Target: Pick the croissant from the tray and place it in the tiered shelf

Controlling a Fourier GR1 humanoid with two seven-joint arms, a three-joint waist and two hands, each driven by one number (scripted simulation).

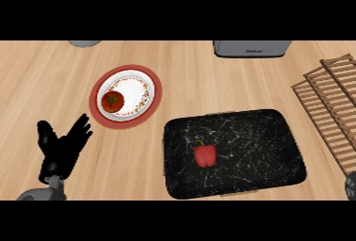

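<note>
The wooden counter [208, 70] carries everything, and the black marbled tray [278, 141] serves as the landmark. On the tray, left of its middle, lies a red bell pepper [204, 155]; no croissant shows on the tray or anywhere else, so the task's object cannot be placed. Right of the tray, the slatted wooden tiered shelf [327, 108] runs off the frame's edge. Up and left of the tray sits a red plate [154, 101] with a white patterned plate [132, 92] on it, holding a tomato [112, 100]. Far left of the tray, the left hand [61, 148] rests with its fingers spread apart, holding nothing.

The likely risk is a grasp on the pepper as if it were the croissant, since it alone lies on the tray.

Beyond the tray, a grey appliance [252, 48] and a grey object [84, 43] are cut off. A dark sliver at the tray's lower right may be the right arm; its hand is unseen.
</note>
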